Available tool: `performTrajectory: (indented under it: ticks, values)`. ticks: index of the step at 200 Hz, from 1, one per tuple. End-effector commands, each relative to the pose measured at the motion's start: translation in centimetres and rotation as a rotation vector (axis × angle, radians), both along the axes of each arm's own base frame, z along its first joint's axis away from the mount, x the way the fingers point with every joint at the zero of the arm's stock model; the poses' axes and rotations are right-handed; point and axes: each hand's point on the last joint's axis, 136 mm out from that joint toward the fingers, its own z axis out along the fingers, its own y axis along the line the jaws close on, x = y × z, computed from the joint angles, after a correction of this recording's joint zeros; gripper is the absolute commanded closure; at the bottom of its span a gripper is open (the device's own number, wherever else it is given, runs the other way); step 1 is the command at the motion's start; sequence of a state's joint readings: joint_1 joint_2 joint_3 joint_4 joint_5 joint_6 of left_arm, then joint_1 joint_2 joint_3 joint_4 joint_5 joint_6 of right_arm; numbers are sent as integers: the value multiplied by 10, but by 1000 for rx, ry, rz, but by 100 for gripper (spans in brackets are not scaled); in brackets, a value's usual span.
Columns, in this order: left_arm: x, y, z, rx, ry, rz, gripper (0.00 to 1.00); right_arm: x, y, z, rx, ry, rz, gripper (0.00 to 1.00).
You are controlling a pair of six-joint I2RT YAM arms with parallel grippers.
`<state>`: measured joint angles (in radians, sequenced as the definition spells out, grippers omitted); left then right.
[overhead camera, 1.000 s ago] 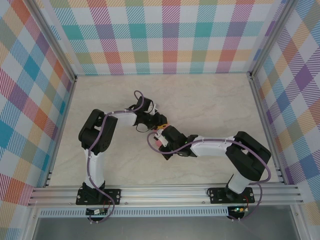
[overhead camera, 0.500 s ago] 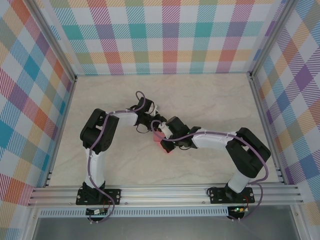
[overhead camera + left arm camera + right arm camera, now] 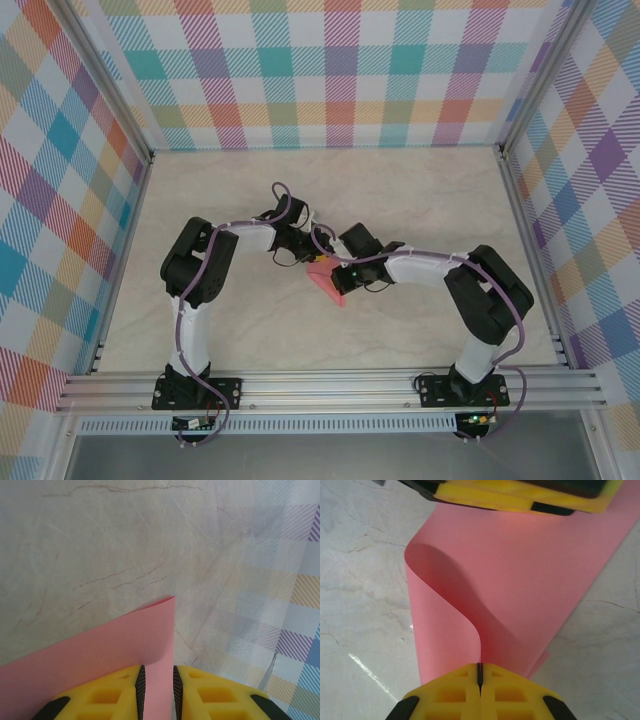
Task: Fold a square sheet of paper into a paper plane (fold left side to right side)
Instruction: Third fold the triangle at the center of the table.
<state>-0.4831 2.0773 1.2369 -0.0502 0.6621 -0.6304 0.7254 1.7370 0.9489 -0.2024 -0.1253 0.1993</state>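
Observation:
The square sheet of paper (image 3: 330, 282) is salmon pink and lies mid-table between the two arms. My right gripper (image 3: 480, 672) is shut on one edge of the paper (image 3: 520, 575), which curls up from the table in a soft loop into the jaws. My left gripper (image 3: 157, 672) rests low on the paper (image 3: 100, 645) near its corner. Its jaws stand a narrow gap apart, and flat pink sheet shows between them. In the right wrist view the left gripper's yellow fingers (image 3: 520, 497) lie across the sheet's far edge. From above, the left gripper (image 3: 303, 256) and right gripper (image 3: 333, 264) nearly touch.
The marble-look table (image 3: 420, 200) is walled by checkered panels (image 3: 330, 80) at the back and both sides. An aluminium rail (image 3: 330, 385) with the arm bases runs along the near edge. Purple cables loop off both wrists.
My right gripper has swung toward the back of the table, carrying the paper's edge with it. More pink now shows below the grippers. The left arm has barely moved.

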Motion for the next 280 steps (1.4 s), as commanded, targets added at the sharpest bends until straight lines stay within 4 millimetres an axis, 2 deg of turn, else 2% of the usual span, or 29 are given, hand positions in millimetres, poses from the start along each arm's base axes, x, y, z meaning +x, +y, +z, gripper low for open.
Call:
performTrajectory:
  ticks: [1, 64, 280]
  values:
    - [-14, -1, -24, 51, 51, -28, 76, 3, 1, 1, 5, 30, -18, 98]
    - [-15, -2, -24, 49, 51, -32, 76, 5, -3, -5, -11, 41, -31, 97]
    - [-17, -3, -26, 46, 57, -33, 76, 14, -4, -4, -16, 43, -60, 96]
